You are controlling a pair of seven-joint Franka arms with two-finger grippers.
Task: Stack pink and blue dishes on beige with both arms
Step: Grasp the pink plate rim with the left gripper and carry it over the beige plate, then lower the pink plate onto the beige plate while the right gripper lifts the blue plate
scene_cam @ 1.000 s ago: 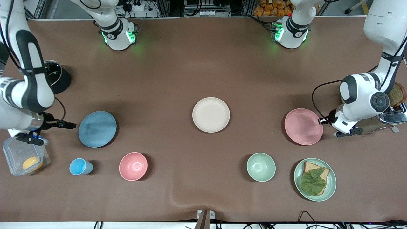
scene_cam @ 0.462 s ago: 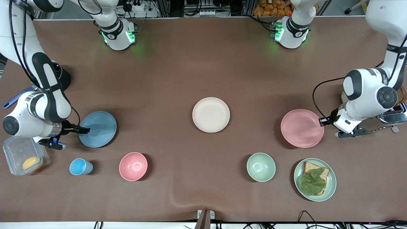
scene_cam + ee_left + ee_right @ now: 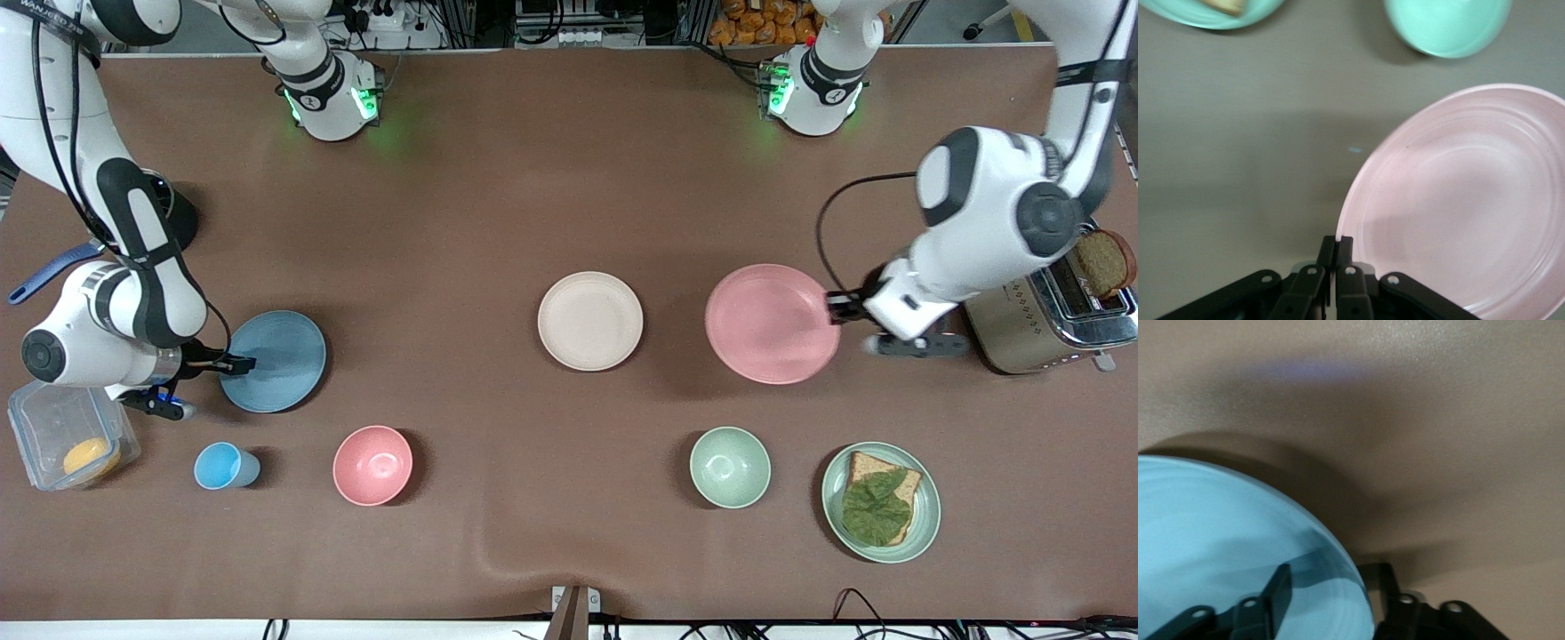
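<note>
So the pink plate (image 3: 772, 324) is off the bench now. Half a second back it was sitting over by the toaster (image 3: 1049, 320); now it hangs from my left end effector (image 3: 840, 308), which is pinching its rim tight, fingers pressed together on the edge in the left wrist view. It has swung part of the way toward the beige plate (image 3: 589, 320), still clear of it and not over it yet, and looks a bit tilted to me.

Other end: the blue plate (image 3: 273, 361) is flat on the bench, same spot as a second ago. My right end effector (image 3: 240, 363) has slid in onto its rim. In the right wrist view one finger (image 3: 1275, 590) is above the plate and the other below the edge, with a gap showing, so I'd call it closing but not clamped yet.

The beige plate sits bare in the middle, between both end effectors. My read: pink lands first, blue lifts once that grip bites.
</note>
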